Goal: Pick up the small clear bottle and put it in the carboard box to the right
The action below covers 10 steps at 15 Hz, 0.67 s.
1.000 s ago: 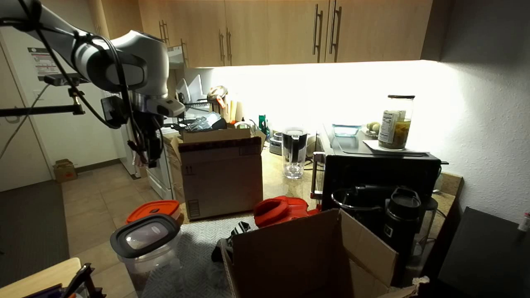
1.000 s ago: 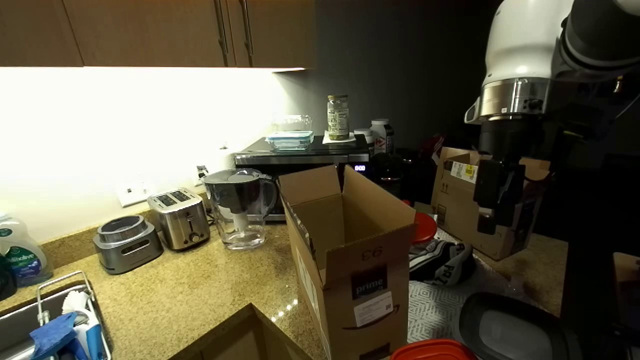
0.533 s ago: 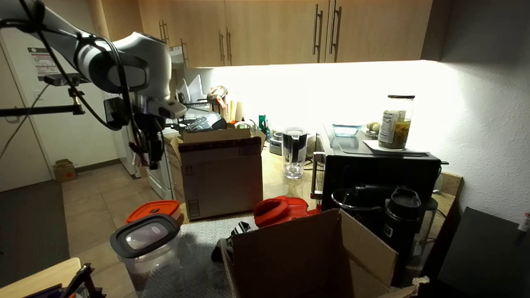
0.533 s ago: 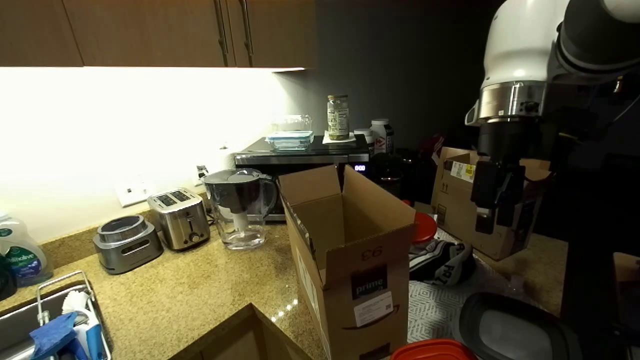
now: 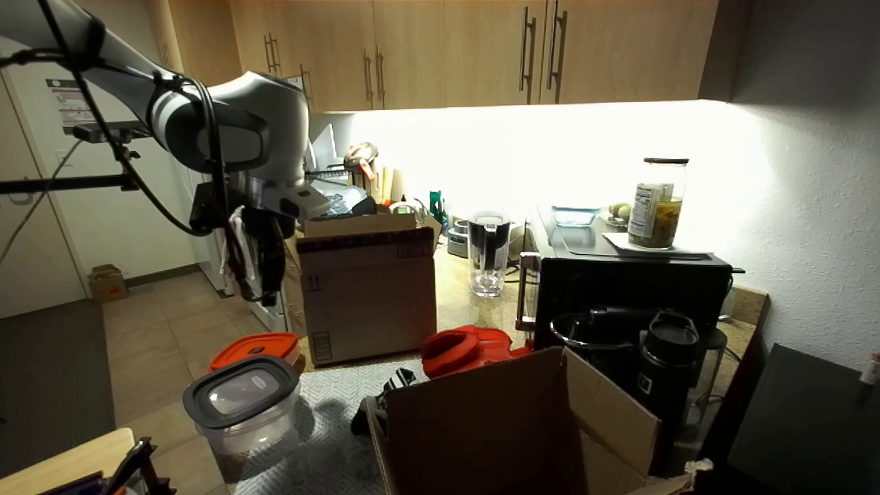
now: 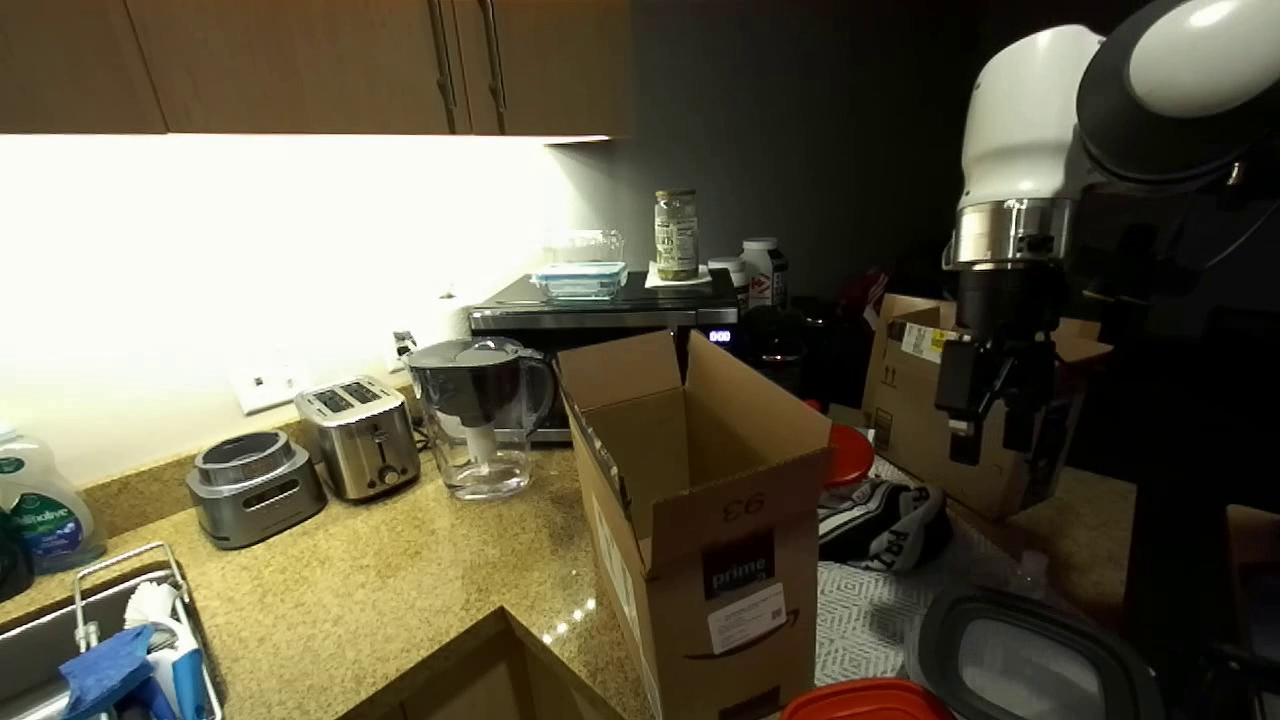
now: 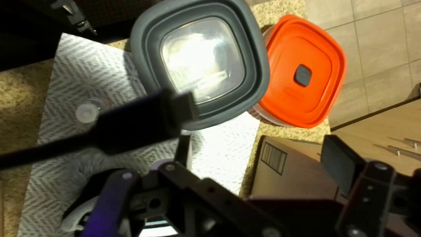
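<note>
The small clear bottle [image 7: 87,112] shows in the wrist view at left, its white cap towards the camera, on the patterned grey-white mat [image 7: 223,148]. A blurred black cable hides part of its surroundings. A faint clear shape in an exterior view [image 6: 1030,572] looks like the bottle. One cardboard box [image 5: 368,295] stands behind the mat; it also shows in the wrist view [image 7: 292,171]. Another open cardboard box [image 5: 474,426] stands at the other end. My gripper [image 7: 263,158] is open and empty, above the mat and well apart from the bottle; it shows in both exterior views [image 5: 265,292] [image 6: 992,440].
A grey-lidded container [image 7: 200,62] and an orange-lidded container [image 7: 304,72] stand beside the mat. A black-and-white cloth item [image 6: 885,525] and a red item [image 5: 467,350] lie between the boxes. A microwave [image 5: 632,289] stands behind.
The arm and gripper have moved down, and to the right in an exterior view. The clear shape near the grey lid shows more plainly now. The boxes and containers have not moved.
</note>
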Motion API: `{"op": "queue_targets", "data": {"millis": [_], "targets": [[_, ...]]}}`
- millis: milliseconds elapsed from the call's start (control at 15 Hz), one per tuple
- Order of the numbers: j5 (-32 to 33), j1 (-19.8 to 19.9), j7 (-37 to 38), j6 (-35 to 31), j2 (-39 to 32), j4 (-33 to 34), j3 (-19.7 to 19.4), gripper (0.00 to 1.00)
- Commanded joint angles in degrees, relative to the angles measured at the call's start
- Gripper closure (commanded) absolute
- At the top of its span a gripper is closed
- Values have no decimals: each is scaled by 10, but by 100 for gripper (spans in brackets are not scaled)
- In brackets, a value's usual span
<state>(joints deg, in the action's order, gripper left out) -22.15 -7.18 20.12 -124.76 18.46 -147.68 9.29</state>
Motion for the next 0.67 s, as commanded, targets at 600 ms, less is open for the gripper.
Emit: {"op": "queue_targets", "data": {"millis": [600], "targets": [[182,69,70,-15,-43,-47,-7,0]]}}
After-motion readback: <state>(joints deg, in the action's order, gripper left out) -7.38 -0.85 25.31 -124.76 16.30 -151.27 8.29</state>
